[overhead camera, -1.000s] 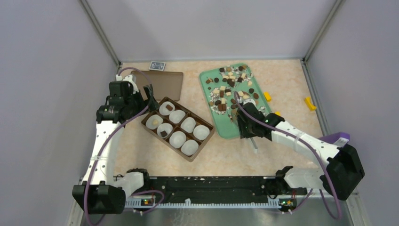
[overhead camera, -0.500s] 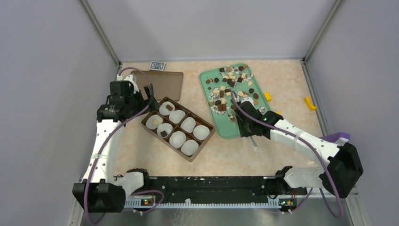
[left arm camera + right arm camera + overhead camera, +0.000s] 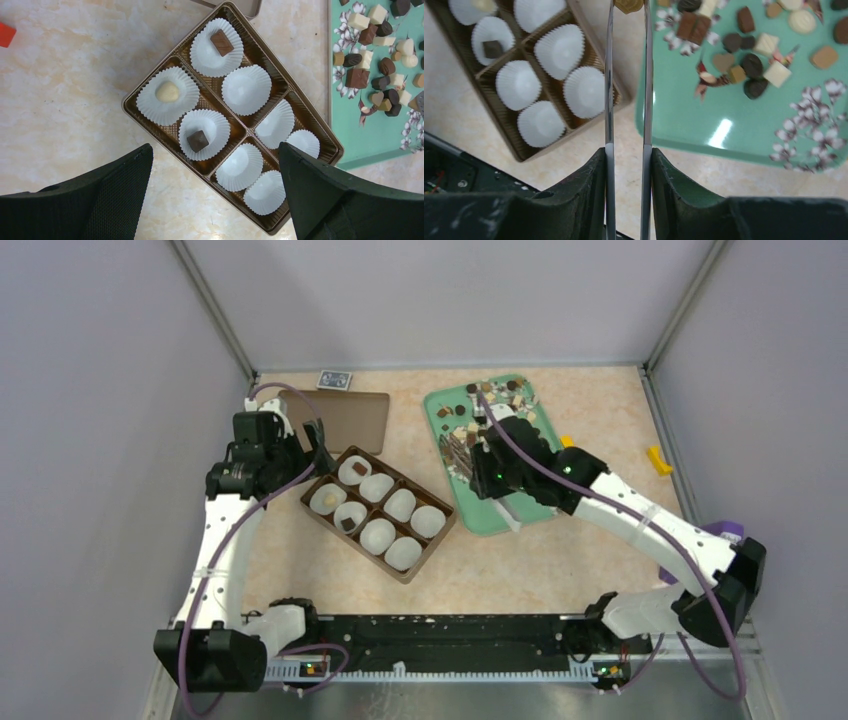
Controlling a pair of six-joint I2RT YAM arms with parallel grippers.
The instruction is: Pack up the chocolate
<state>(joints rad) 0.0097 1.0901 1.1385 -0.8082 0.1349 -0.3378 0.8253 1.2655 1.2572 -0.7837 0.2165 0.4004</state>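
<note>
**A:** Entry, left arm [image 3: 222,550]: white links, black joint housings, purple cable [image 3: 252,508] looped alongside. And the right arm [image 3: 640,525]?

**B:** Same build: white links, black joints, its own purple cable.

**A:** Tools?

**B:** Left tool [image 3: 215,147]: two broad black fingers [image 3: 100,200] with a fine mesh texture. Right tool [image 3: 628,6]: black finger blocks carrying thin, shiny metal blades [image 3: 609,75].

The right end effector [image 3: 629,11] has swung left across the green tray [image 3: 734,135], pinching a tan chocolate [image 3: 628,4].
</note>
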